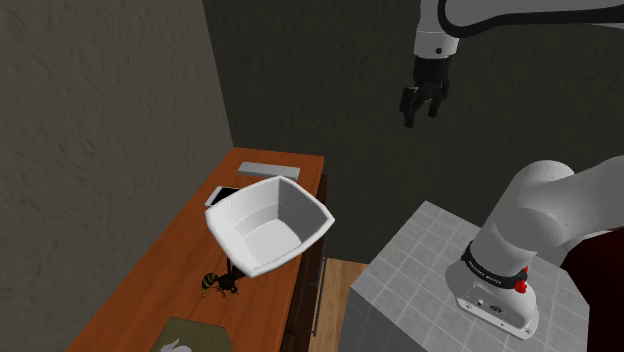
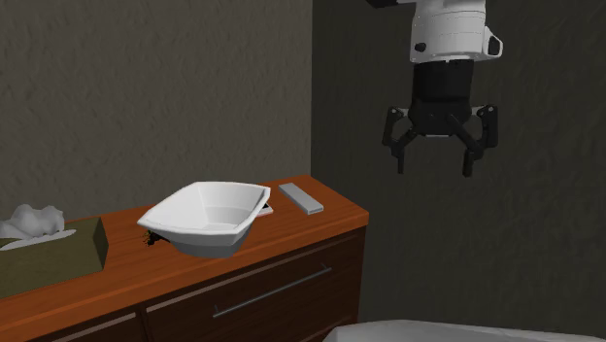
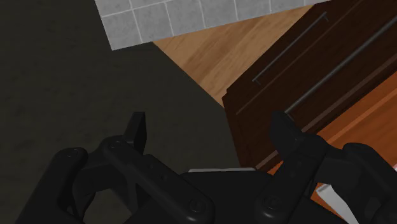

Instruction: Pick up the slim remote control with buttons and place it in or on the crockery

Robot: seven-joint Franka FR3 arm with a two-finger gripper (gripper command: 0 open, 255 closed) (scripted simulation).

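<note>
A slim grey remote [image 1: 268,169] lies flat on the far end of the wooden dresser top [image 1: 150,290], just beyond a large white bowl [image 1: 270,222]. In the second exterior view the remote [image 2: 300,199] rests beside the bowl [image 2: 206,216], near the dresser's right end. My gripper [image 1: 422,105] hangs open high in the air, off to the right of the dresser and well above it, holding nothing. From the second exterior view the gripper [image 2: 439,155] has its fingers spread and pointing down. In the wrist view the gripper [image 3: 210,130] is open in front of a dark wall beside the dresser's drawers [image 3: 305,76].
A small white flat item [image 1: 225,195] lies by the bowl, and a black-and-yellow insect figure [image 1: 218,283] sits in front of it. A tissue box [image 2: 49,243] stands at the dresser's other end. The tiled stand [image 1: 420,270] is near the dresser. Dark walls lie behind.
</note>
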